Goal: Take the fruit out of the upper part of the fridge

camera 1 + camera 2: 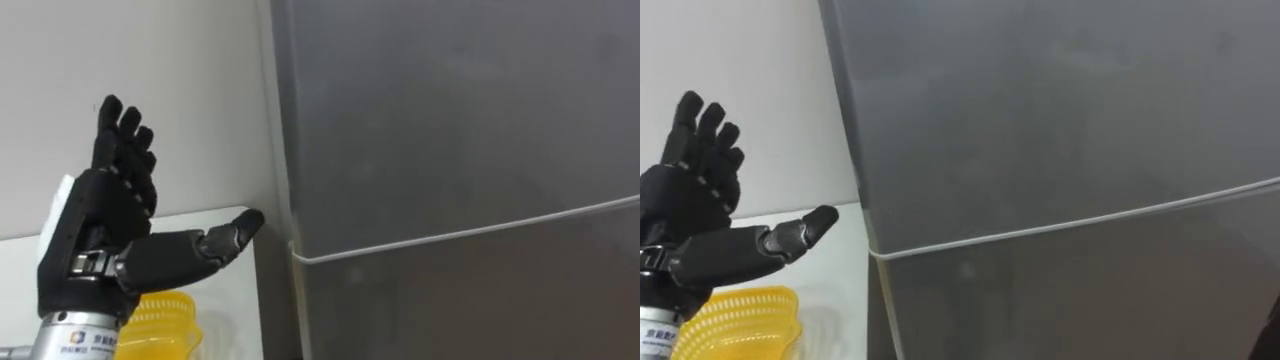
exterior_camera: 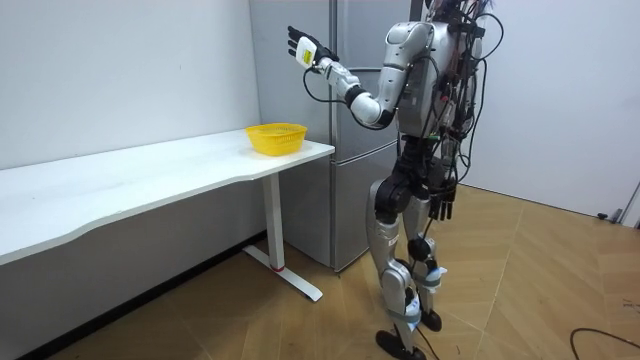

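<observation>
left hand [image 1: 100,215] raised, fingers straight, spread | upper fridge door [image 1: 450,110] shut, edge just beyond thumb tip | best, I'd say: hook fingertips behind edge, pull steadily | right hand [image 2: 447,203] hangs idle

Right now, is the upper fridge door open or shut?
Shut: the upper door sits flush above the lower door, only a thin seam between them; the left hand hovers open beside it.

Looks like a bare test rm / lab w/ kitchen bits: tall grey fridge [image 2: 350,200] at centre of room view, plain white table [image 2: 150,175] along the left w/ a yellow basket [image 2: 276,137], blank white walls [image 2: 120,70], wood floor [image 2: 520,290] lower right.
</observation>
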You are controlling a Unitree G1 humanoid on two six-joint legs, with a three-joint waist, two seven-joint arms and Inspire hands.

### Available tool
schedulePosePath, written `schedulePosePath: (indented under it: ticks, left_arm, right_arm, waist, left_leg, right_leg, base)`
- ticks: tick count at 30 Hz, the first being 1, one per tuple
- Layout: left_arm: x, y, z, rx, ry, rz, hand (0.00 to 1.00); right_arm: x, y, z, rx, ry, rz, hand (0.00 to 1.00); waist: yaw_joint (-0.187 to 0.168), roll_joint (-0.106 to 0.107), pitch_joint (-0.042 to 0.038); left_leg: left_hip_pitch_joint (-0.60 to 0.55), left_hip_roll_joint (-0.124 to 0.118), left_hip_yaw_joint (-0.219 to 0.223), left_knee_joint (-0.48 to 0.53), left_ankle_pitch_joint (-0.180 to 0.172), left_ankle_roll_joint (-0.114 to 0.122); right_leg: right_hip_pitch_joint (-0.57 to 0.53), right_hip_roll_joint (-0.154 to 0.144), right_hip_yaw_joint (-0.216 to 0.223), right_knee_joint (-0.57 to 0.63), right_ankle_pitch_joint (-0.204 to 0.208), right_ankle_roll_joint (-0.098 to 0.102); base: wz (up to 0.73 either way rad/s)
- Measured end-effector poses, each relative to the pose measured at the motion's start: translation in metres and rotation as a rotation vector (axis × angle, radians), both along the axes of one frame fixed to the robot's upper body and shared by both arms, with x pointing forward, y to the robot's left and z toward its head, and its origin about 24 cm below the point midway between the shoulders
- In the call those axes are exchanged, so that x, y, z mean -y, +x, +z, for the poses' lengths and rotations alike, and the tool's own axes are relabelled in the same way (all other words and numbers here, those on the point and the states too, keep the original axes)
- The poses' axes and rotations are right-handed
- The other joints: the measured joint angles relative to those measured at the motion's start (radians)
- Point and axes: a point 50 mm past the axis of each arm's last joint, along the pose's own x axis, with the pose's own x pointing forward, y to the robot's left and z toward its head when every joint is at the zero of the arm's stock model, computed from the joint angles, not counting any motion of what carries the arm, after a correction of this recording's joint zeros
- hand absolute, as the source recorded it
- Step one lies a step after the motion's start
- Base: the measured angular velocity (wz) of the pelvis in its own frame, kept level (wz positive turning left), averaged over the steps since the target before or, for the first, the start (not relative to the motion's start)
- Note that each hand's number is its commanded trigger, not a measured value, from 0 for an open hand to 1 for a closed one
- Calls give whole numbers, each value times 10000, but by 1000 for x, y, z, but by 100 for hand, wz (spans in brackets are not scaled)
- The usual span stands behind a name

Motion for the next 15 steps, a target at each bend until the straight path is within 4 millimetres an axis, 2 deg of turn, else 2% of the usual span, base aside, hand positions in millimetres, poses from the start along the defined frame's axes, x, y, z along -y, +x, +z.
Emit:
schedulePosePath:
  ticks: [15]
  left_arm:
    - [22,3,-2,-216,111,-1800,0]
  right_arm:
    - [3,-1,0,-297,-229,-74,0]
  waist:
    - [-65,41,-15]
  left_leg:
    - [-76,9,1,-3,13,4]
  right_leg:
    - [-80,14,-21,-13,44,4]
  base:
    - [0]
